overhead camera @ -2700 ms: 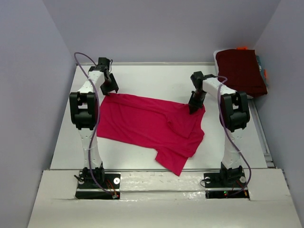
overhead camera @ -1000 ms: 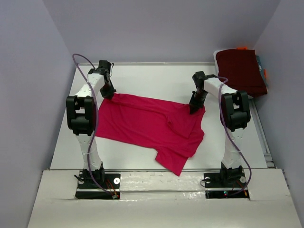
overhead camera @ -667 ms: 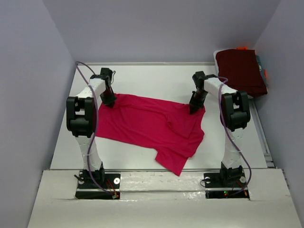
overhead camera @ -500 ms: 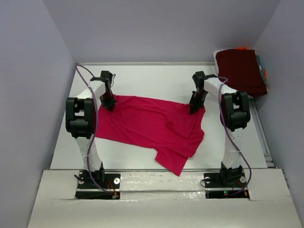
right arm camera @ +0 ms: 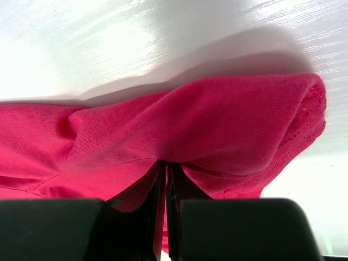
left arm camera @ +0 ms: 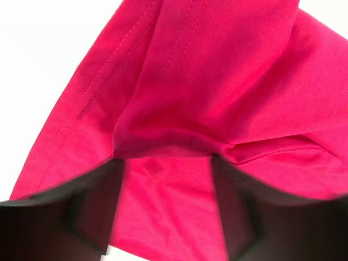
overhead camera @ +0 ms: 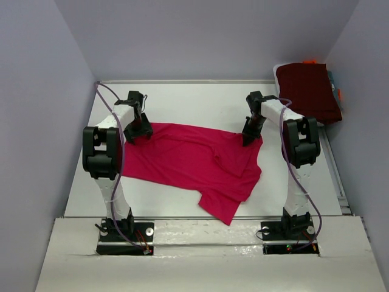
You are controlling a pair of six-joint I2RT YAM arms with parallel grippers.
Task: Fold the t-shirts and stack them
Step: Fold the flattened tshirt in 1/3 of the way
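Top external, left claw (overhead camera: 138, 129) now released from pink t-shirt (overhead camera: 188, 161), right claw (overhead camera: 248, 139) clenching it

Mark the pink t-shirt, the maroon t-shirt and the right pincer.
pink t-shirt (overhead camera: 188, 159), top view, mid-cloth.
maroon t-shirt (overhead camera: 309, 90), top view, folded top face.
right pincer (right arm camera: 165, 173), right wrist view, between its fingertips.

- Table (overhead camera: 200, 100): bare strip along 12 o'clock, free between the arms; a smaller bare patch at 7 o'clock.
- Crimson t-shirt (overhead camera: 182, 158): covers the centre and trails to 5 o'clock.
- Maroon folded garment (overhead camera: 309, 91): fills the 2 o'clock corner.
- Left gripper (overhead camera: 138, 129): on the cloth near 10 o'clock.
- Right gripper (overhead camera: 249, 137): on the cloth near 3 o'clock.
- Side walls (overhead camera: 42, 121): close at 9 and 3 o'clock.
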